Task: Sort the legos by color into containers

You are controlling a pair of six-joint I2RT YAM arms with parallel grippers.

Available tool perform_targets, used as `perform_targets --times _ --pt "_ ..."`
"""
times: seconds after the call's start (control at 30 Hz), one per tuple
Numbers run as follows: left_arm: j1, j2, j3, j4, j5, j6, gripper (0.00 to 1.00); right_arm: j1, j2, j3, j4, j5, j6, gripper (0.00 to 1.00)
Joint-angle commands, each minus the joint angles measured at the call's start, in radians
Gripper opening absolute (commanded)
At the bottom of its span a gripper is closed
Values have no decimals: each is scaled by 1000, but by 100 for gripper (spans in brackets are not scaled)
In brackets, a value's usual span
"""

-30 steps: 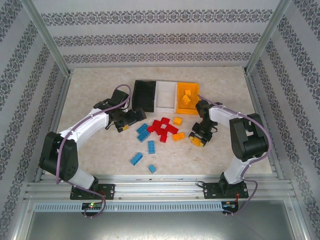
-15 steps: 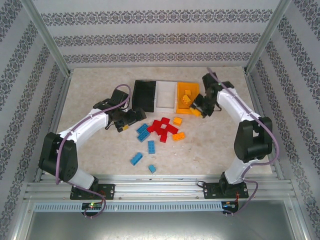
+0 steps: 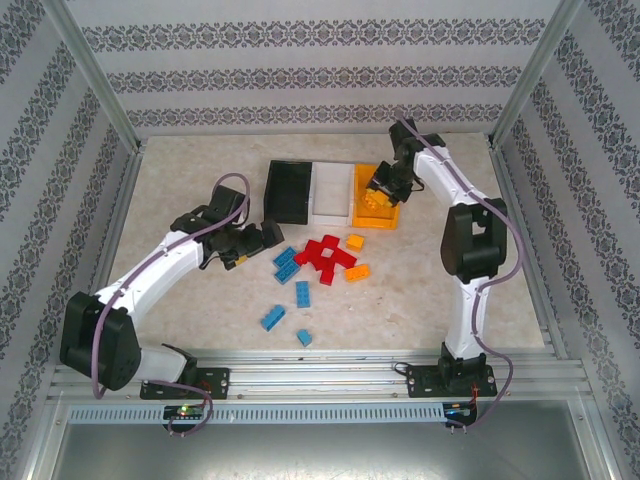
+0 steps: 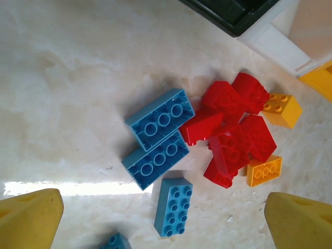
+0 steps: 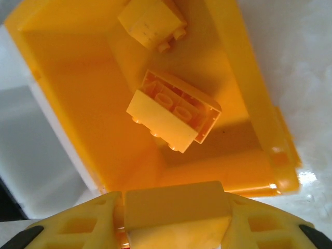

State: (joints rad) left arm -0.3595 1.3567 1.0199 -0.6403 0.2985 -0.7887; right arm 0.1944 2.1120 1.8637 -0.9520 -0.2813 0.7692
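Yellow brick clamped in right gripper to be released only with orange-yellow bin floor, not rim, below fingers (left gripper gaping wide).

Left arm reaches forward, left gripper spread wide (yellow fingertips well apart). Right arm stretches far out, right gripper clamped on a yellow brick between its fingers.

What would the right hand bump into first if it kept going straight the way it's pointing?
Probably the orange bin. The right hand, shut on a yellow brick, points down into it, so that brick would meet the bin's floor or the tipped yellow brick lying there; depth is unclear.
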Motion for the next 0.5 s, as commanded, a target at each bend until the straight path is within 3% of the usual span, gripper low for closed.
perform_targets --times 0.0,0.47 --pt "5 -29 -22 -48 -29 18 100 24 11 31 -44 4 -18 43" --pt "7 -39 -53 -26 -12 18 100 25 -36 -16 -44 16 -19 60"
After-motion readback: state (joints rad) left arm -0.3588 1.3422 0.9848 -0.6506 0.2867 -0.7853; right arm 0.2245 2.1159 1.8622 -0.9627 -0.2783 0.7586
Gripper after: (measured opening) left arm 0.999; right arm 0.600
